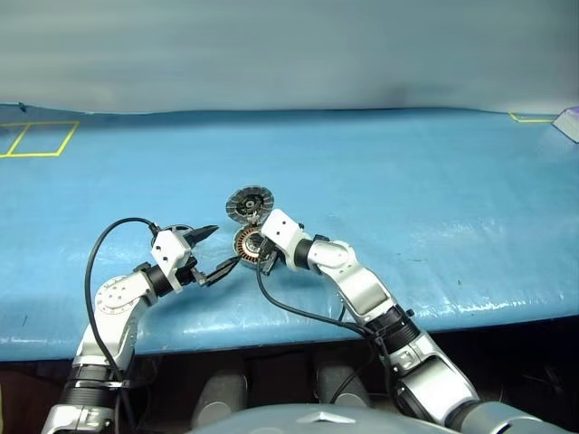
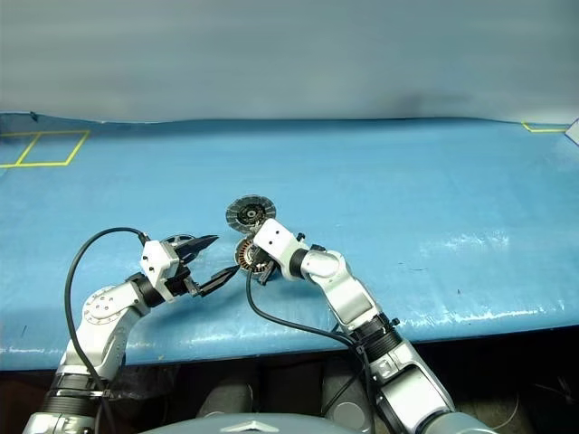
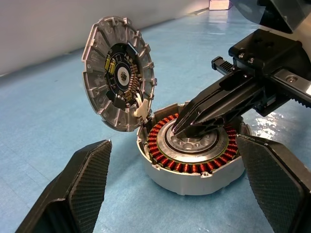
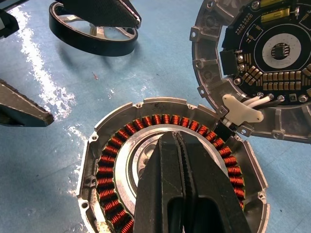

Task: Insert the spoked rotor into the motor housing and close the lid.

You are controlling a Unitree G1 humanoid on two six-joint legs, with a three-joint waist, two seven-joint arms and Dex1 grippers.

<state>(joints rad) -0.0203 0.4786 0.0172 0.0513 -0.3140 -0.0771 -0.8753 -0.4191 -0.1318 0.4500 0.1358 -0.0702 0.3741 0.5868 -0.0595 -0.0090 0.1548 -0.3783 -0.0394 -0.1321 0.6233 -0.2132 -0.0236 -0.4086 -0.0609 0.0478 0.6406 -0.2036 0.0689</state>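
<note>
Your right gripper (image 4: 181, 145), shut and holding nothing, pokes into the motor housing (image 3: 194, 160) centre. The spoked rotor (image 4: 95, 36) lies apart on the tabletop (image 1: 434, 199) beside your wide-open left gripper (image 1: 213, 249). Pressing risks scraping windings or knocking the raised lid (image 3: 119, 80) shut early.

We find the round silver motor housing (image 3: 194, 155) with its copper windings obstructed from above: the right gripper (image 3: 182, 127), fingers pressed together, rests on its grey centre. The ribbed silver lid (image 3: 119, 80) stands raised at the housing's rim, blocking that side. The blue table surface (image 1: 434, 199) around offers open passage.
</note>
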